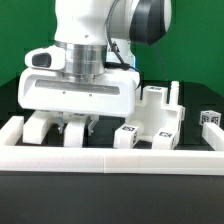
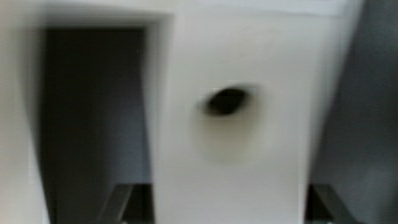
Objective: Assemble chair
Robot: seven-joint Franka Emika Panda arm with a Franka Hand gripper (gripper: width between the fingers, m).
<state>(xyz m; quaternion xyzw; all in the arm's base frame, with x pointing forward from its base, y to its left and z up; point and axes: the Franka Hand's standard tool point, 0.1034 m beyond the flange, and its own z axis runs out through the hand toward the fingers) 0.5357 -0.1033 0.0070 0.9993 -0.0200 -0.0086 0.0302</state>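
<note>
Border rail [image 1: 110, 163]: long, low and white, across the bottom of the exterior view from edge to edge; a fence for loose parts, no part of the chair.
Left block [image 1: 38, 126]: white chair piece low at the exterior view's left, just behind the rail and just beside the gripper; joined to the bar at the gripper.
Gripper [image 1: 78, 127]: left of centre in the frame, pointed straight down, low over the black table [image 1: 10, 105]; closing on a white bar, as suits a pick from above.
Bar [image 2: 226, 50]: fills the wrist view, flat and matte, with one dark hole [image 2: 226, 100] in its face; lying between the dark fingertips [image 2: 130, 205]. Hole probably a socket for a joint. Whether lifted clear of the table: cannot tell.
Small tagged piece [image 1: 128, 137]: centre of the frame, low, near the rail, apart from the gripper.
Slab with posts [image 1: 158, 118]: right of centre, upright, the largest chair part in sight; likely the base for the rest.
Right piece [image 1: 210, 122]: at the exterior view's right edge, tag facing the camera, well apart from the gripper.
Progress: early by the look of it, with most chair parts separate.
</note>
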